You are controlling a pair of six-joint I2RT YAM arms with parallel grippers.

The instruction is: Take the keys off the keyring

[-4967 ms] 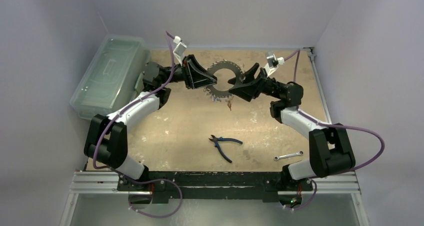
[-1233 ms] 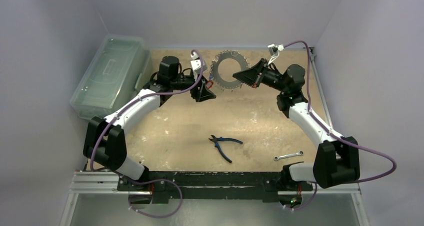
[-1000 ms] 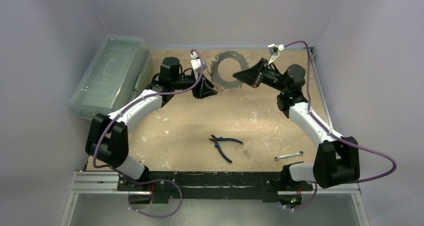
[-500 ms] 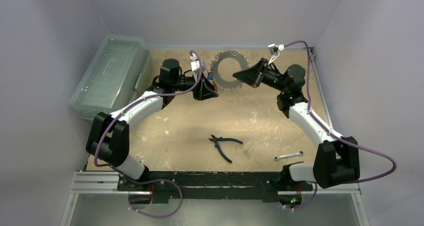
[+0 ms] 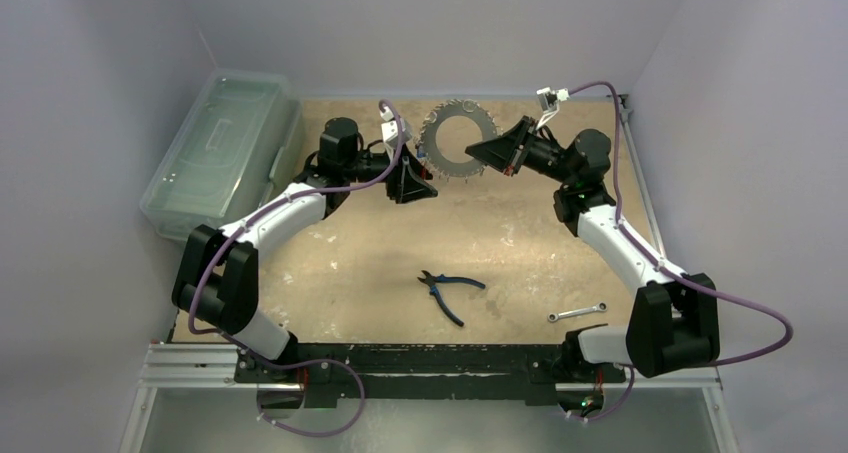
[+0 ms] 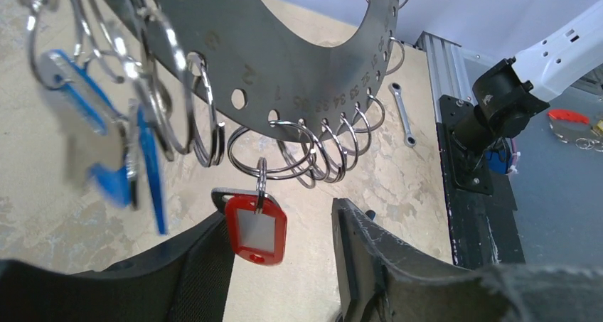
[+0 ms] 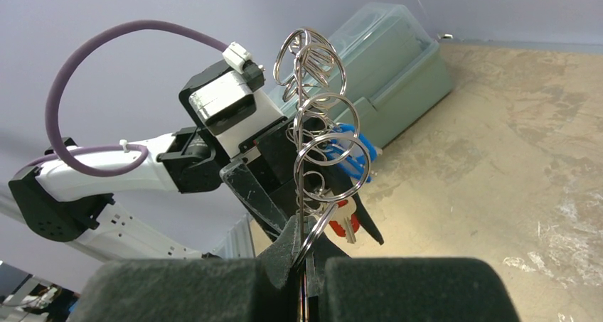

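The keyring is a flat silver ring plate strung with many wire rings, held up off the table at the back. My right gripper is shut on its right edge; in the right wrist view it clamps the plate edge-on. My left gripper sits at the ring's lower left, open. In the left wrist view a red tag with a silver key behind it hangs between my left gripper's fingers, close to the left one and not pinched. Blue-tagged keys dangle to the left, blurred.
Blue-handled pliers lie on the table near the front middle. A silver wrench lies front right. A clear plastic box stands at the back left, beside the left arm.
My left gripper's jaws have widened clearly and it has moved well down. The right gripper has shifted, turned and shut on the keyring.
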